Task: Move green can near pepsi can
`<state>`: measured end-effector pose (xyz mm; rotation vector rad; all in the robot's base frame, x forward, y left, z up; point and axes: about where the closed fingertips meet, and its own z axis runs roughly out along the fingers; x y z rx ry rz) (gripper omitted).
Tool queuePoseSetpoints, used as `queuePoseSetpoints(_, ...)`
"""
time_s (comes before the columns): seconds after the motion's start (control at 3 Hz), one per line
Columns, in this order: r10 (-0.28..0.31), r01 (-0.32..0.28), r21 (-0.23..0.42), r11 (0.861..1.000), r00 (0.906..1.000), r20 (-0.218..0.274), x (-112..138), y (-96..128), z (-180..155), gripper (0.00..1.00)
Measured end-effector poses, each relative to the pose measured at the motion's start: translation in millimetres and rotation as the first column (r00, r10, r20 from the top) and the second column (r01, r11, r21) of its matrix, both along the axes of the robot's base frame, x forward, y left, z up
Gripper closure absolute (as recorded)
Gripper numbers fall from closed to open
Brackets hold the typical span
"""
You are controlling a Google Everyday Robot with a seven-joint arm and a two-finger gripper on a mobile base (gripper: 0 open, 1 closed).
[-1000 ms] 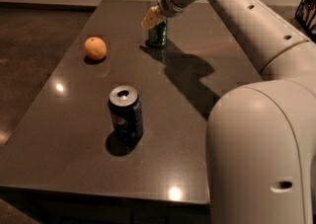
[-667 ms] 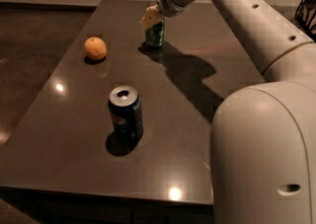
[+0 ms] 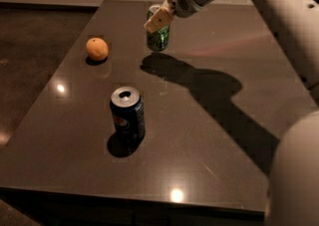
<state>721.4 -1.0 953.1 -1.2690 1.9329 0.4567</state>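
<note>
**You're holding the green can [image 3: 159, 40] at the far end of the table [image 3: 224, 135].**
Your gripper [image 3: 155, 20] is clamping its upper part from above, keeping the base free for setting down; the pepsi can [image 3: 128, 114] is standing well apart, nearer the camera, past the orange [image 3: 96, 49].

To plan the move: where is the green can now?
In the camera view, the green can is at the far middle of the table, right of the orange and beyond the pepsi can, with the gripper at its top.
</note>
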Motion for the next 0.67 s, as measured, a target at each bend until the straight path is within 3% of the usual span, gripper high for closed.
queuePoseSetpoints(0.33, 0.191, -0.19, -0.028, 0.981, 0.981, 0.033, -65.7, -3.2, 6.1, 1.0)
queuePoseSetpoints(0.67, 0.378, -0.374, -0.08, 0.924, 0.9242, 0.054, -122.4, -2.9, -0.8, 1.0)
